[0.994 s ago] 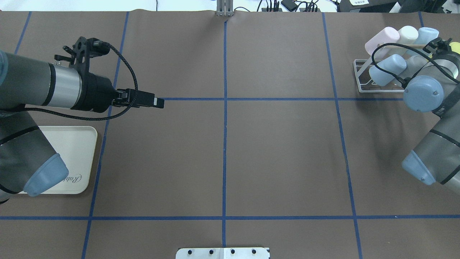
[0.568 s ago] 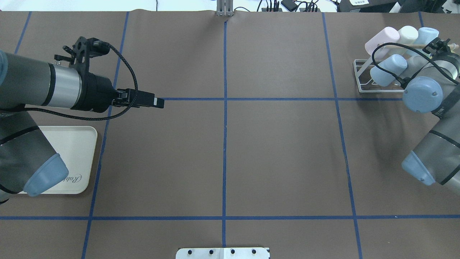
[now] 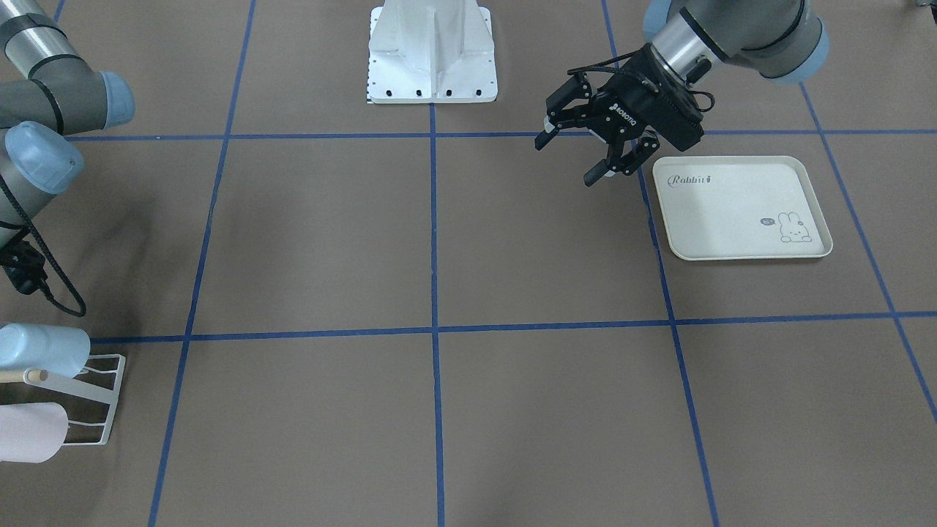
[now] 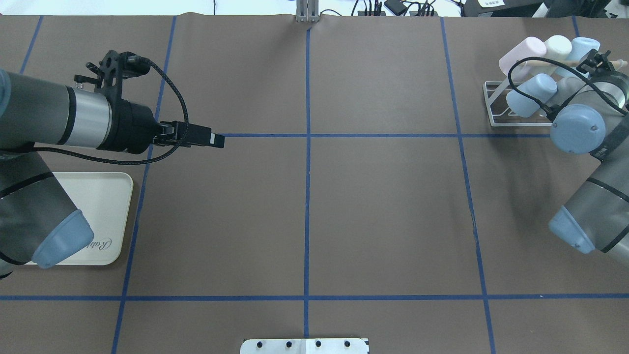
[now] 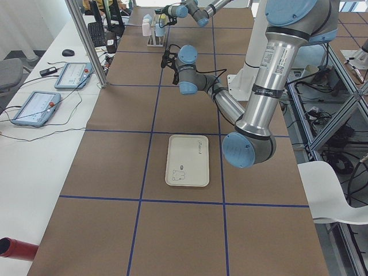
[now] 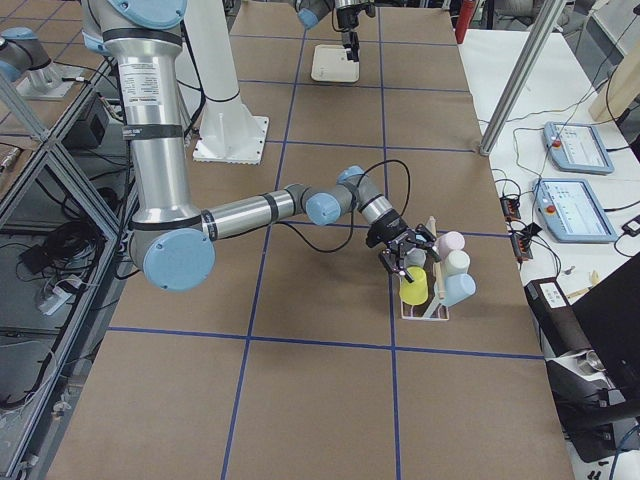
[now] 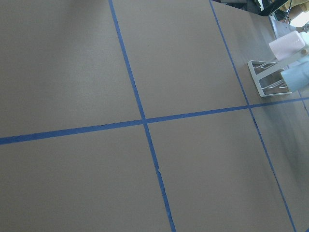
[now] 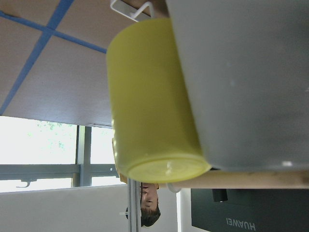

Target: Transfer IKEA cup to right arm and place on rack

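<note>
Overhead exterior: rack (image 4: pixel 488 104) holds perhaps six cups (image 4: pixel 522 53); one tray (image 4: pixel 105 196).

Cream rabbit-print tray (image 3: pixel 732 212) flat on brown table paper (image 3: pixel 307 234), left edge just beside a blue tape line (image 3: pixel 654 241). White base plate (image 3: pixel 432 51) at the robot's edge. Two teach pendants (image 5: pixel 33 108) on white side bench (image 5: pixel 34 161).

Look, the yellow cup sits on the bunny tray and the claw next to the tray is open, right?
Not quite. The yellow cup is over at the rack, far from the tray, as the exterior right view shows. The left gripper beside the tray is open.
</note>
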